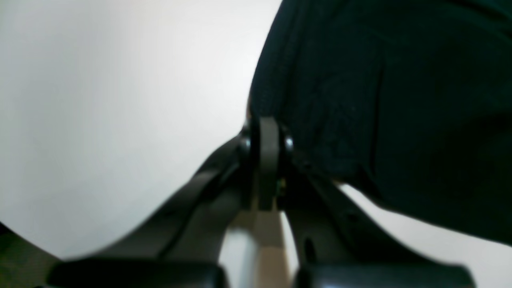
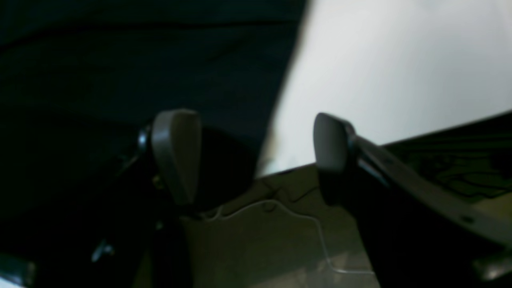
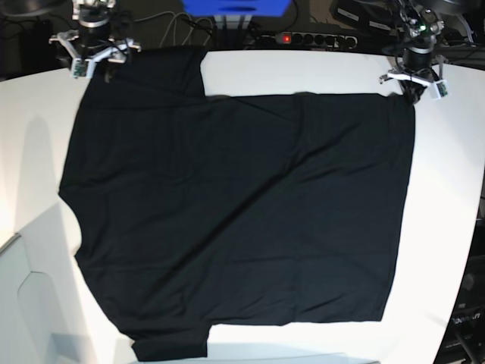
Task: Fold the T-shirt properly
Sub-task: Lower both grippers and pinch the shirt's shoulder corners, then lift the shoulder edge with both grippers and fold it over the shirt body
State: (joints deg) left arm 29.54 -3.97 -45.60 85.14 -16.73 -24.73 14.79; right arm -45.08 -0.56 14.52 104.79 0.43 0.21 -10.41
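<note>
Two hands sit at the far edge of the white surface (image 3: 455, 189), one at each far corner of the T-shirt (image 3: 242, 220), which lies spread flat and covers most of the surface. Your left hand (image 1: 267, 148) is clamped shut on the shirt's edge at the far corner on that side; the wrist view shows black cloth bunched right against the closed fingers. Your right hand (image 2: 256, 152) stands wide open with nothing between the pads, shirt fabric just beside one finger (image 2: 176, 156).

Step looks like the start of a fold: one corner is gripped, the other not yet. Next you likely need the right hand lowered onto its shirt corner and closed, so both can lift together.

Hard to read: both wrist views are blurred, and the right one is dark. No print or tag is visible anywhere. The shirt's near edge mostly stops short of the base view's bottom border.
</note>
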